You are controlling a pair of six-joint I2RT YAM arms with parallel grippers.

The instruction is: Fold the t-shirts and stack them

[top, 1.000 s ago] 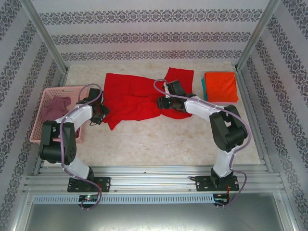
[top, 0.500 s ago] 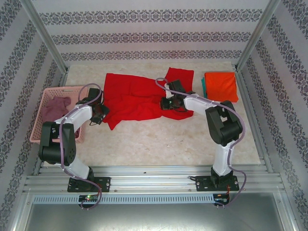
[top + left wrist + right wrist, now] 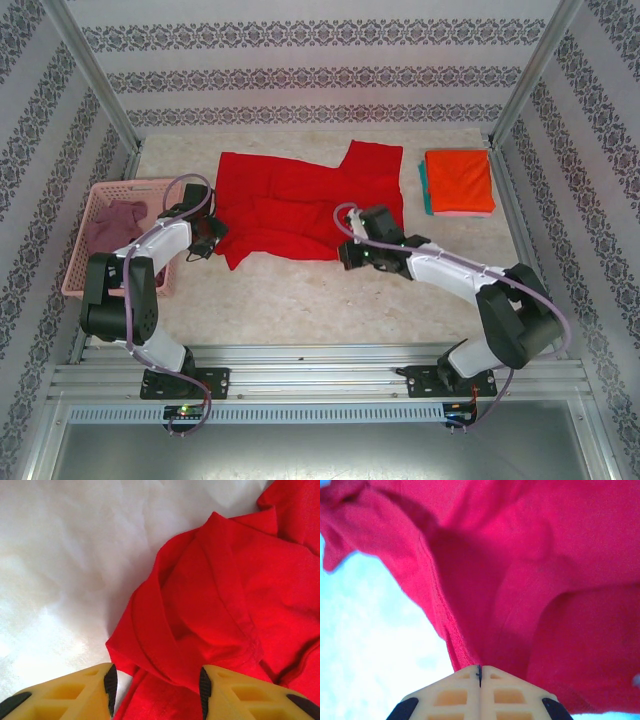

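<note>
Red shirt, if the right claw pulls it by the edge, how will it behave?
Probably floppy: the red shirt lies in soft folds and puckers at the shut right claw. Likely light, since a thin pinch holds it. Pulled, it would probably bunch and drag, not slide flat.

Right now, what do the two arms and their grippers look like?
They match. The left arm and right arm have white links, black joints and a black base plate, with a lilac cable looping along each. The left gripper and right gripper have blocky yellow-orange fingers with lattice cut-outs and black pads.
</note>
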